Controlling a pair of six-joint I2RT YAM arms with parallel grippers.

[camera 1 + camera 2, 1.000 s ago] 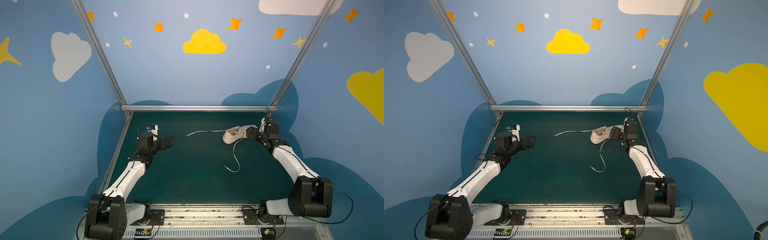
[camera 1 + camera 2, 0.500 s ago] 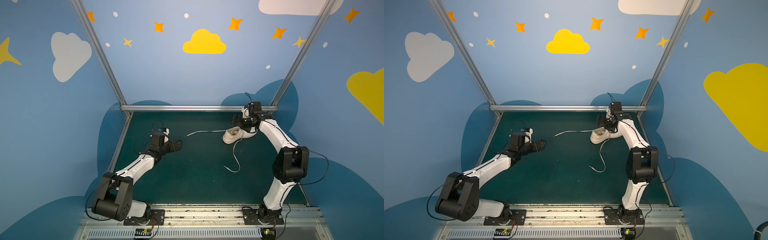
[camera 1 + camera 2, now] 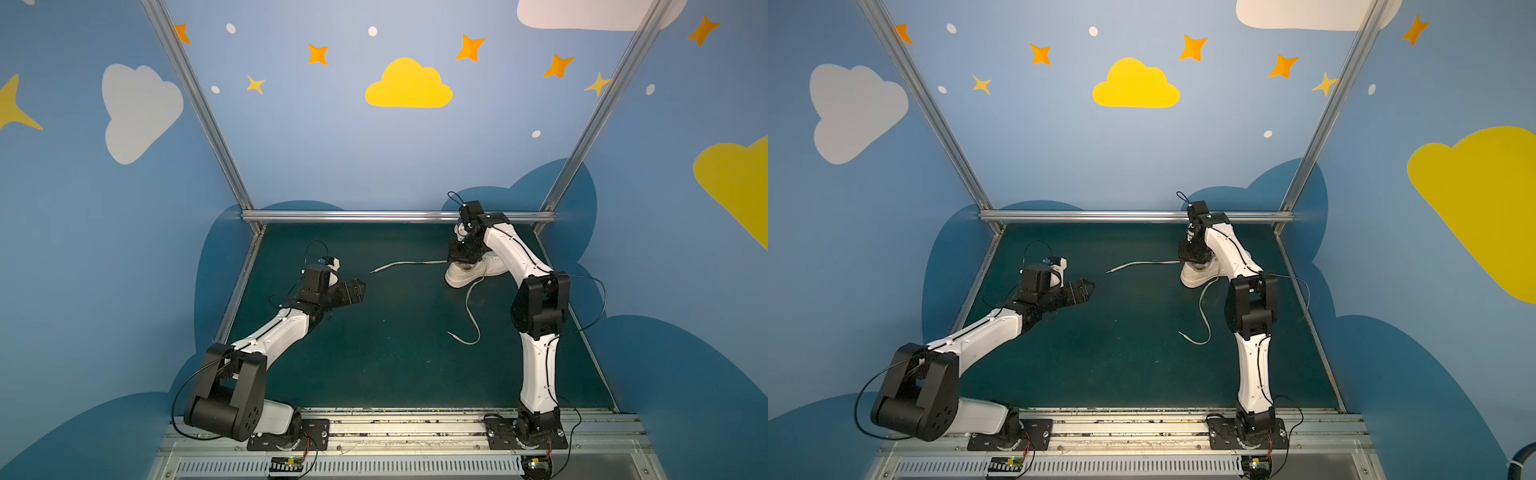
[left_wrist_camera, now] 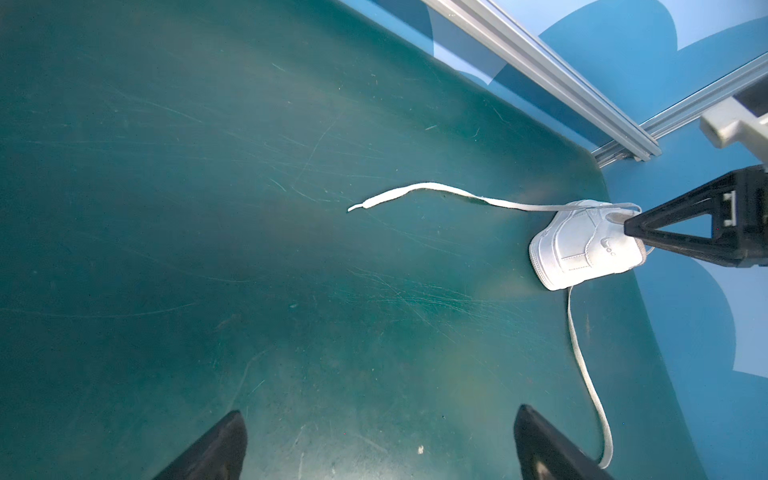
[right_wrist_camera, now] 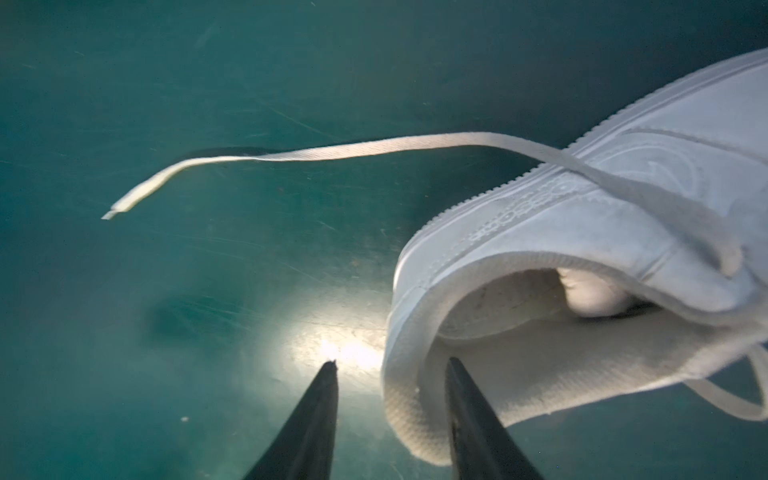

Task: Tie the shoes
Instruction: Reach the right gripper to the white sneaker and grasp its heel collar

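A white sneaker [image 3: 478,272] [image 3: 1198,275] lies at the back right of the green mat, with both laces untied. One lace [image 3: 409,263] [image 4: 436,192] [image 5: 332,151] trails left, and the other lace [image 3: 471,316] [image 4: 582,361] curls toward the front. My right gripper [image 3: 463,261] [image 3: 1194,259] [image 5: 392,361] points down over the heel. One finger is inside the sneaker [image 5: 582,216] and one outside, the jaws half closed, with a gap left at the outer finger. My left gripper [image 3: 358,287] [image 3: 1087,287] [image 4: 379,411] hovers wide open and empty over the mat's left, facing the sneaker [image 4: 582,245].
The green mat [image 3: 374,353] is bounded by an aluminium rail [image 3: 374,216] at the back and blue walls on both sides. The sneaker sits close to the back right corner. The arm bases stand on the front rail.
My right arm rose from beside the sneaker and came over its heel from above, and its jaws narrowed around the heel wall. My left arm reached farther toward the middle.
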